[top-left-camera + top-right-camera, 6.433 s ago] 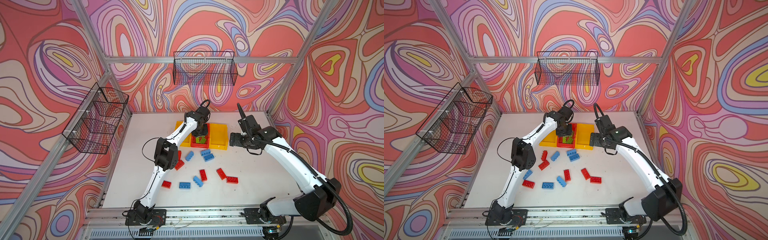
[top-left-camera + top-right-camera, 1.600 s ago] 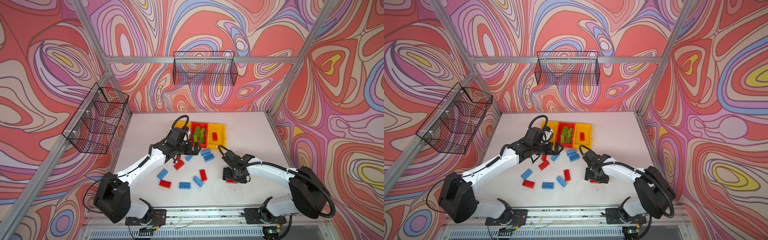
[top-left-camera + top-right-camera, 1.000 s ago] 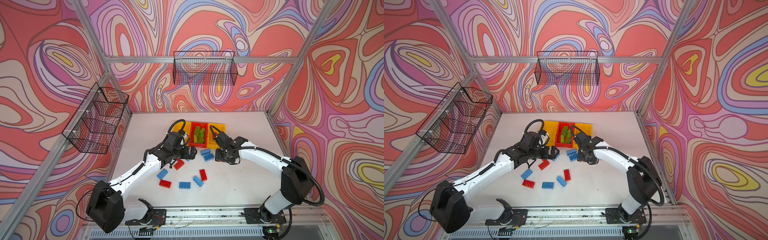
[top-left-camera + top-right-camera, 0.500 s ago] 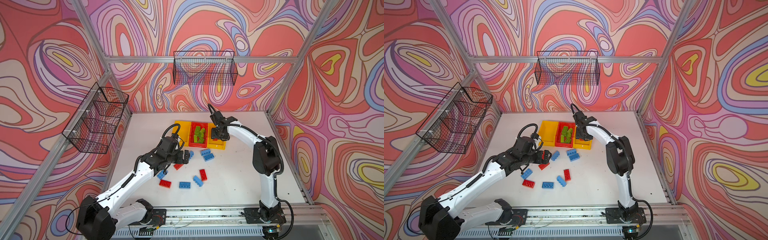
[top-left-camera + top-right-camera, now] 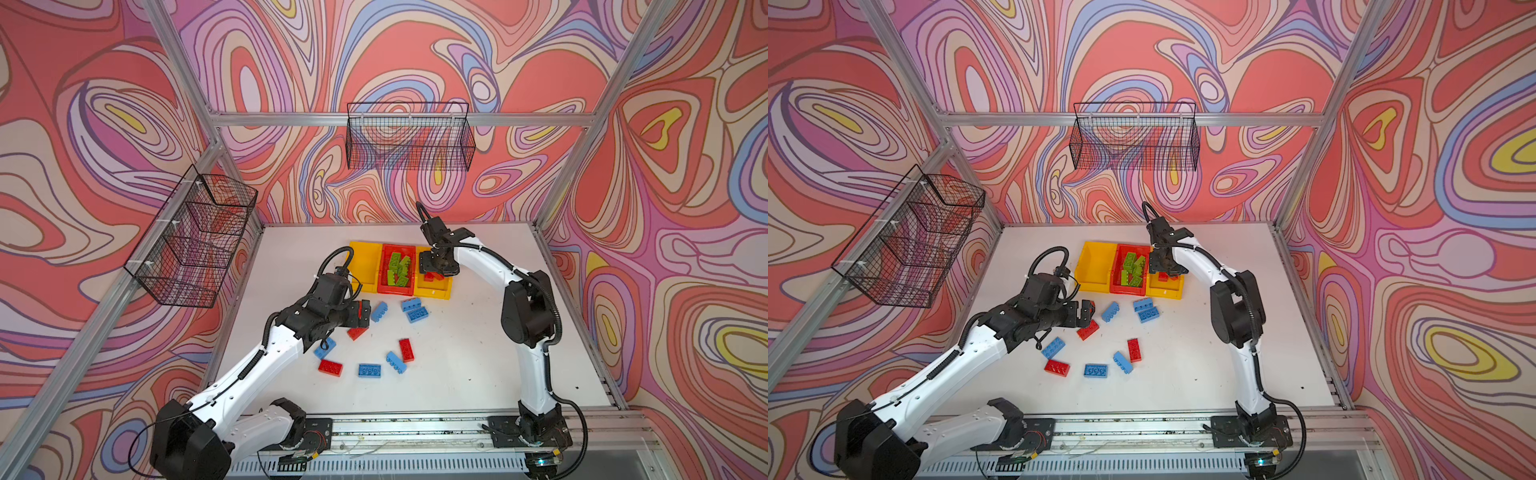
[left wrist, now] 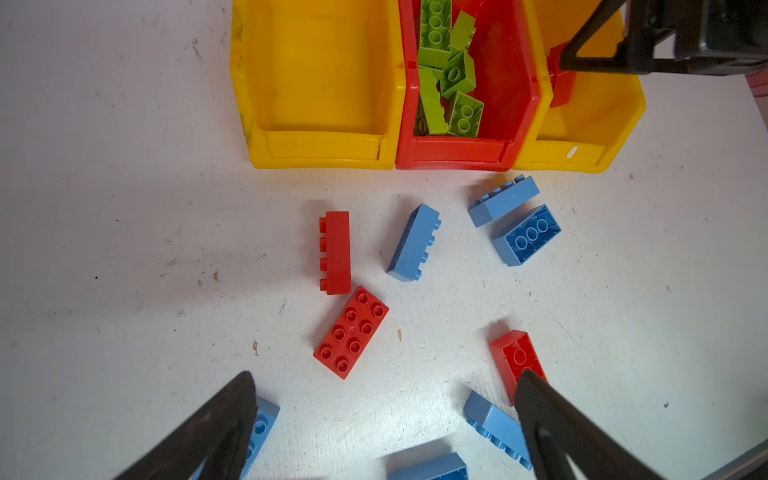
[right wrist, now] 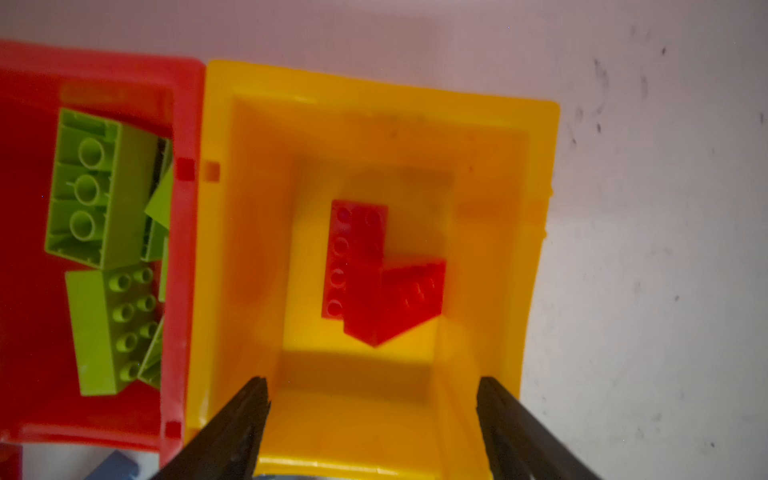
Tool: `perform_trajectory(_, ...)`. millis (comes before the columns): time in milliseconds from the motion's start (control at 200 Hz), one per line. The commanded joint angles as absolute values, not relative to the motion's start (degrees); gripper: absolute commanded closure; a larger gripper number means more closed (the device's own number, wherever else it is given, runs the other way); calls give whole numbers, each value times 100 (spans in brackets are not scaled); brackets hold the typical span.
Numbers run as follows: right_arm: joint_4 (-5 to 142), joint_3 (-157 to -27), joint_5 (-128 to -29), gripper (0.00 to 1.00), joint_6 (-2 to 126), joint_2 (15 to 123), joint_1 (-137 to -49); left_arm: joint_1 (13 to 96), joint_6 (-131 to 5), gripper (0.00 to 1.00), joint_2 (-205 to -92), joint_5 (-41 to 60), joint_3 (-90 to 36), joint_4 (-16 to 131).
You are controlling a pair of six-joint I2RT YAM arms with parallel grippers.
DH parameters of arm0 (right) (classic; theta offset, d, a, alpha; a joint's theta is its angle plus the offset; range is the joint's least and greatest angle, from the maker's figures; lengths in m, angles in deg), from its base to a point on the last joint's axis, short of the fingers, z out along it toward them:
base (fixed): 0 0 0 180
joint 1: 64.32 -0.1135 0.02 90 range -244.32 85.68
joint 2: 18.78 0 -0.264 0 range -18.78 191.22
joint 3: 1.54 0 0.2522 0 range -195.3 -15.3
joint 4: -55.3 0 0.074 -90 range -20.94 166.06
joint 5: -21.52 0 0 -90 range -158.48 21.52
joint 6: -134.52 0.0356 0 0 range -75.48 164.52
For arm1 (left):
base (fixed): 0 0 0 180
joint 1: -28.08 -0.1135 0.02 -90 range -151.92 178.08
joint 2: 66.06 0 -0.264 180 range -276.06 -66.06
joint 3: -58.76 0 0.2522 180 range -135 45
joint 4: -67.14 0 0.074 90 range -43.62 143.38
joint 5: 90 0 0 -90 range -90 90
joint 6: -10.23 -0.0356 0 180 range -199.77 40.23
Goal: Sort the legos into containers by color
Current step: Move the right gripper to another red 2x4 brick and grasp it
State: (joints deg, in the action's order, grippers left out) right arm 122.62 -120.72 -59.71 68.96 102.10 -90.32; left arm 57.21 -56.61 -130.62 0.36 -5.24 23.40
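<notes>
The white tabletop (image 5: 478, 374) carries everything. Toward its far edge stand three small open-top plastic bins joined in a row, and I place all else by the red middle bin (image 5: 395, 292); the left yellow bin (image 5: 370, 266) touches one of its side walls and the right yellow bin (image 5: 434, 294) touches the other.

My right gripper (image 7: 372, 386) hangs over the right yellow bin, just beside the red middle bin; its two black fingers are spread well apart with nothing between them. My left gripper (image 6: 386, 384) hovers well above the table in front of the left yellow bin; its jaws are at full spread and hold nothing.

The lime-green studded plastic bricks (image 5: 398, 268) lie piled inside the red middle bin. Two red studded plastic bricks (image 7: 357, 257) lie touching in the right yellow bin; one is flat, studs up, and the other is blurred in the right wrist view, so it may be leaning on the first.

In front of the red middle bin, loose on the table, lie a touching pair of light blue bricks (image 6: 505, 199), a single light blue brick (image 6: 413, 243) on its side, and a red brick on its side (image 6: 336, 251) just beside a red studs-up brick (image 6: 351, 332); further red and blue bricks (image 5: 369, 370) lie scattered beyond these, well apart from the bin.
</notes>
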Motion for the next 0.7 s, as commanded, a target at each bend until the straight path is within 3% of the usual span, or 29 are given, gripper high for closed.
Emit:
perform_trajectory(0,12403,-11587,-6099,20,7142,9461,-9331,5682,-5760,0,-13250,205,-554,2550)
perform_trajectory(376,12168,-9567,-6980,30,8166,8708,-11218,5656,-5471,0,-13316,297,-108,2858)
perform_trajectory(696,11691,-9183,-7232,34,8320,9006,-11522,5590,-5120,0,-12892,-93,143,2617)
